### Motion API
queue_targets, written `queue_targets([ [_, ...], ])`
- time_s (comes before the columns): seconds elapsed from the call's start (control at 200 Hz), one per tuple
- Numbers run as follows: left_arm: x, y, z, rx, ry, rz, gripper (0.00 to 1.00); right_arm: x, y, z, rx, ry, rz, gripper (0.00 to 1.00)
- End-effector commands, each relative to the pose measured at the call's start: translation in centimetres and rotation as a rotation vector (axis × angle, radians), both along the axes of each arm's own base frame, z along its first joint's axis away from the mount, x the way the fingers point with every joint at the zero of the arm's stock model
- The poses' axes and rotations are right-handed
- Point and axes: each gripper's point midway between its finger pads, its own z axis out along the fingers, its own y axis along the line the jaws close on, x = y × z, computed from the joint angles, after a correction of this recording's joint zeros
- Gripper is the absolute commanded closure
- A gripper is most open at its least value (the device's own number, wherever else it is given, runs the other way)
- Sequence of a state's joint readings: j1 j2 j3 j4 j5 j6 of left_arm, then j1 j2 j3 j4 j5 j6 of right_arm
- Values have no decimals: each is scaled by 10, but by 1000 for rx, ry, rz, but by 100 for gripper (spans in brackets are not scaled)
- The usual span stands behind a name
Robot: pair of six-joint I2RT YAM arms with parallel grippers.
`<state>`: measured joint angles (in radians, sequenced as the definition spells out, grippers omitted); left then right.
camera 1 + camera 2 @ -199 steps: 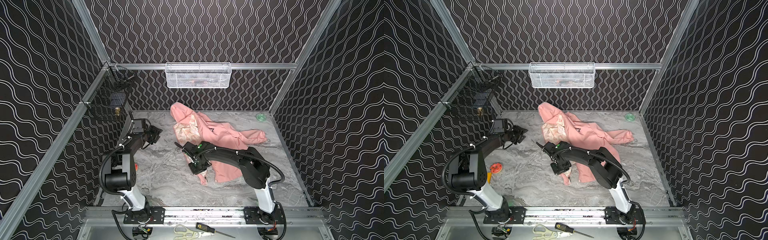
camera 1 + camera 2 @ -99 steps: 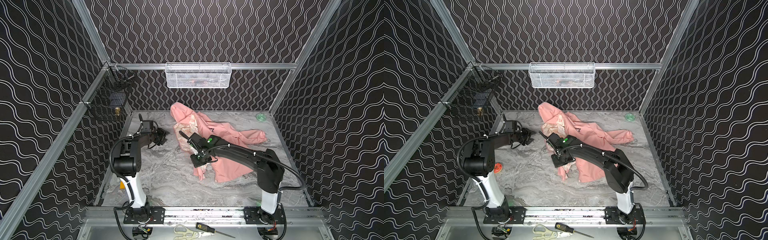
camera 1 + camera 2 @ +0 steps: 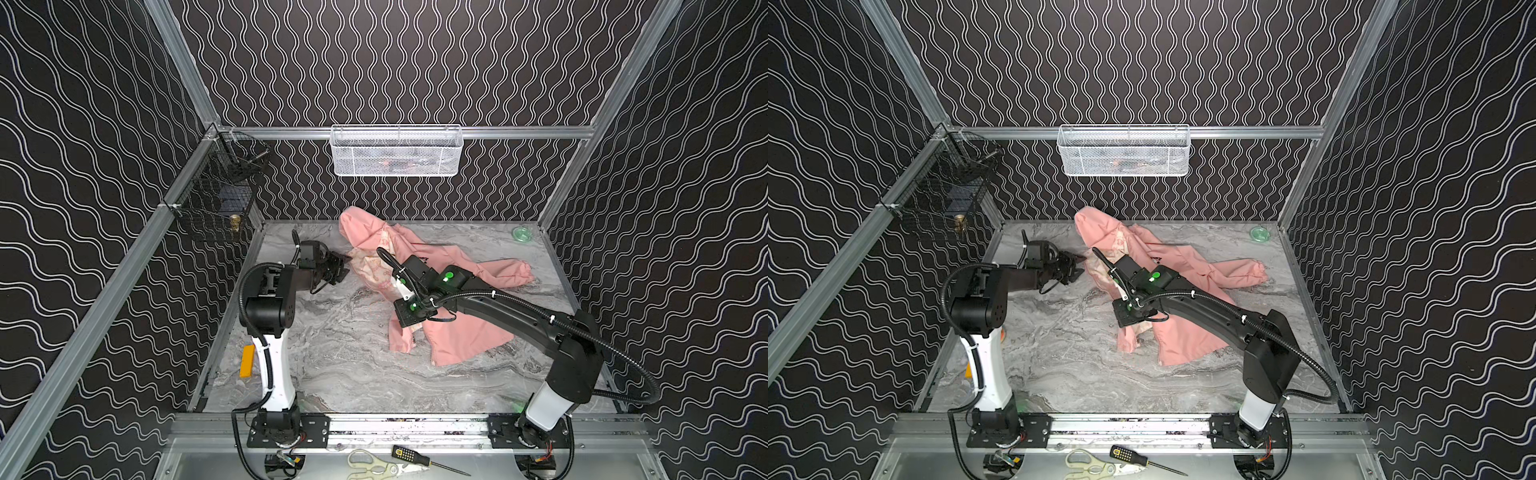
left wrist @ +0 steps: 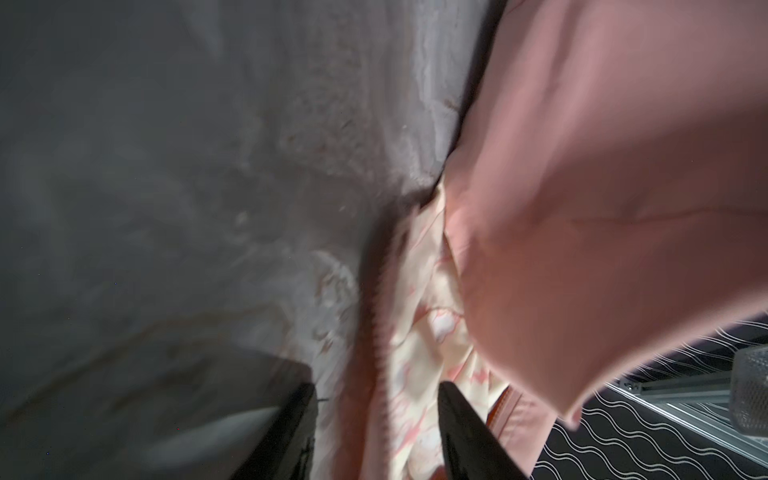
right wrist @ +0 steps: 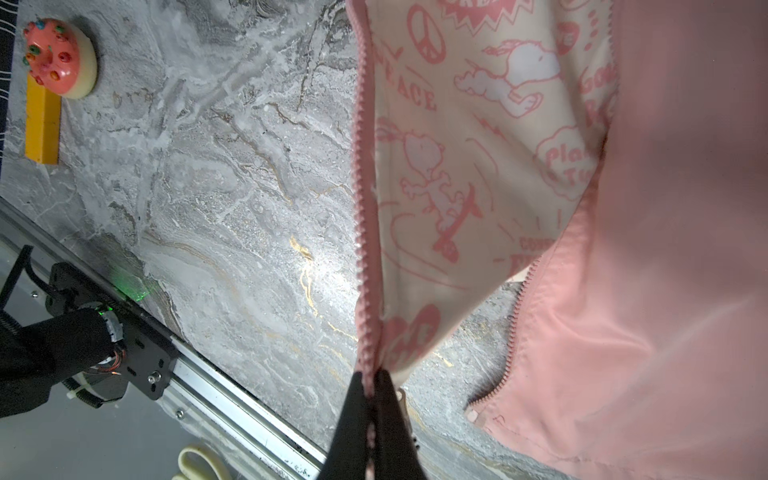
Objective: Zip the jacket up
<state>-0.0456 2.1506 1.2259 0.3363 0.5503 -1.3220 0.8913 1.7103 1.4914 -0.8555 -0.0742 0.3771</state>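
The pink jacket point(image 3: 465, 338) point(image 3: 1187, 338) lies rumpled and unzipped on the grey marbled counter point(image 3: 340, 357), toward the back and middle. Its hood is near the rear wall and one sleeve point(image 3: 505, 272) stretches to the right. The front is folded open, showing a cream lining point(image 5: 478, 166) printed with pink cartoons. The right hand point(image 5: 370, 380) reaches in over the lower part of the jacket. Its jaws are pinched tight on the bottom end of one row of zipper teeth point(image 5: 368, 208) and lift that edge off the counter. The other row of teeth point(image 5: 515, 324) runs along the pink panel just beside it, and the two rows are apart. The left hand point(image 3: 343, 266) point(image 4: 376, 386) sits at the jacket's left edge near the hood. Its jaws stand partly apart, and the fabric edge lies in the gap between them in the blurred wrist view. A pink doughnut toy point(image 5: 58, 58) touches a yellow block point(image 5: 41, 124) at the counter's left side. Scissors point(image 3: 374, 461) and a screwdriver point(image 3: 415, 455) lie in front of the rail.
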Motion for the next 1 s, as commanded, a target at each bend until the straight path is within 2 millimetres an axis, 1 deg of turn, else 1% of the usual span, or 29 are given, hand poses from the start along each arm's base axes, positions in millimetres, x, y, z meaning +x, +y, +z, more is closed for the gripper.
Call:
queue_targets([
  [0.0,5,0,-14,-4,46,33,49,0,4,9,34,-18,15,100],
  [0.05,8,-2,-17,-7,48,25,52,0,4,11,37,-21,14,100],
  [0.09,11,-4,-19,-5,48,19,57,1,3,11,34,-24,12,100],
  [0.175,14,-4,-17,-5,42,18,79,4,1,12,33,-20,3,100],
  [0.245,16,3,-2,17,21,28,95,7,0,17,52,-19,-2,100],
  [0.295,16,10,16,64,4,25,100,8,0,21,74,-16,-3,100],
  [0.31,17,13,23,83,-6,24,100,8,-1,21,80,-13,-2,100],
  [0.32,15,15,21,96,9,21,100,8,0,23,89,-12,-2,100],
  [0.39,18,25,53,176,-27,11,100,8,-1,29,138,9,4,100],
  [0.405,20,26,62,187,-42,11,100,8,-1,31,152,13,8,100],
  [0.485,26,33,95,238,-86,2,100,4,3,38,216,41,38,100],
  [0.656,30,50,142,291,-133,19,100,-10,16,49,295,128,134,100],
  [0.766,36,57,178,344,-185,22,100,-9,21,65,355,101,142,100],
  [0.831,40,59,192,368,-193,15,100,-9,24,76,407,94,152,100],
  [0.941,46,64,226,402,-247,43,100,-13,29,95,467,99,192,100],
  [0.996,47,65,239,400,-267,56,100,-18,32,104,494,112,222,100],
])
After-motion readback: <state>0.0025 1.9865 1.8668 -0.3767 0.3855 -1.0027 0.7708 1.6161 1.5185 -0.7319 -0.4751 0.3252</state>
